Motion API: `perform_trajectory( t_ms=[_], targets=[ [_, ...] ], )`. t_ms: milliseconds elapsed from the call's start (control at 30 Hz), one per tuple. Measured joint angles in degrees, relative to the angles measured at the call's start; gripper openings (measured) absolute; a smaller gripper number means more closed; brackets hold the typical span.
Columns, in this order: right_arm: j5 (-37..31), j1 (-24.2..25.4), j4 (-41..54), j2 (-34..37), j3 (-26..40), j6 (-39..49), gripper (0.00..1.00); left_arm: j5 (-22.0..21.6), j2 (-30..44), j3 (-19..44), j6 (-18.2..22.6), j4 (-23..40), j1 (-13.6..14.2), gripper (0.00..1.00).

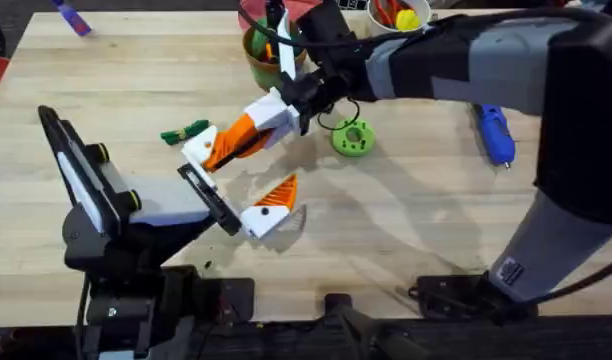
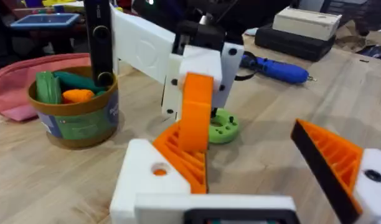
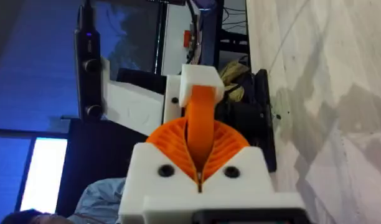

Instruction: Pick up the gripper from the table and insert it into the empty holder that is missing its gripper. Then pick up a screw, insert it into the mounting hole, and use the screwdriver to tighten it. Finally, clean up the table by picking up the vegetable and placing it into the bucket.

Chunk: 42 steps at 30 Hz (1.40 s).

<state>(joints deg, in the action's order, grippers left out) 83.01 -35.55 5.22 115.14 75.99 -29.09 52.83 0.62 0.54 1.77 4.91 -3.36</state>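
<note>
**Orange wedge at the white mount, pinched by the right arm**

Item: the gripper [image 1: 226, 150], a small orange ribbed wedge. It lies against the holder [image 1: 198, 150], the white angular mount on one finger of the left arm. In the left wrist view its ribs [image 2: 184, 158] touch the mount's white face [image 2: 150, 180]. Whether it is fully seated cannot be told.

Held by: the right gripper [image 1: 243, 133], reaching across the table from the right. Its two orange ribbed pads [image 3: 172, 140] are pressed together around the wedge's thin edge [image 3: 203, 115], with the holder [image 3: 200, 78] just past it.

Left gripper [image 1: 241, 180]: fingers spread wide. The far finger [image 1: 273, 205] carries its own orange pad and grips nothing.

Nearby, on the wooden table [image 1: 406, 230]:
- the vegetable [image 1: 186, 131], dark green, lying flat just beside the holder.
- a green disc [image 1: 352, 138], near the right gripper.
- the bucket [image 1: 261, 50], upright toward the table's far edge. In the left wrist view [image 2: 78, 118] green and orange toys sit inside it.
- a pink pouch [image 2: 16, 87], touching the bucket.
- the screwdriver [image 1: 496, 135], blue, lying on its side well apart to the right.
</note>
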Motion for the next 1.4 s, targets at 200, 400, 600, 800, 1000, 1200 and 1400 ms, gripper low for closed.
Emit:
perform_trajectory(
  t_ms=[200, 400, 600, 800, 1000, 1200, 1400],
  targets=[
    [0.58, -0.02, 0.06, 0.48, 0.93, -0.1, 0.007, -0.14, -0.57, 0.07, 0.17, 0.02, -0.01, 0.988],
    [0.52, 0.04, -0.66, 1.69, 2.19, -0.1, 0.007, -0.03, -0.57, 0.07, 0.4, 0.07, 0.0, 0.987],
    [0.62, 0.09, -0.97, 1.98, 2.66, -0.12, 0.007, 0.03, -0.57, 0.07, 0.43, 0.07, 0.0, 0.987],
    [0.6, 0.07, -0.97, 1.98, 2.73, -0.16, 0.007, -0.01, -0.57, 0.07, 0.45, 0.07, 0.0, 0.987],
    [0.6, 0.02, -0.97, 1.98, 2.73, -0.57, 0.007, -0.03, -0.57, 0.07, 0.45, 0.07, 0.0, 0.988],
    [0.58, -0.07, -0.99, 1.98, 2.75, -0.71, 0.007, -0.05, -0.57, 0.07, 0.45, 0.07, 0.0, 0.987],
    [0.6, -0.17, -1.0, 1.99, 2.84, -0.73, 0.007, -0.1, -0.57, 0.07, 0.45, 0.04, 0.0, 0.988]
  ],
)
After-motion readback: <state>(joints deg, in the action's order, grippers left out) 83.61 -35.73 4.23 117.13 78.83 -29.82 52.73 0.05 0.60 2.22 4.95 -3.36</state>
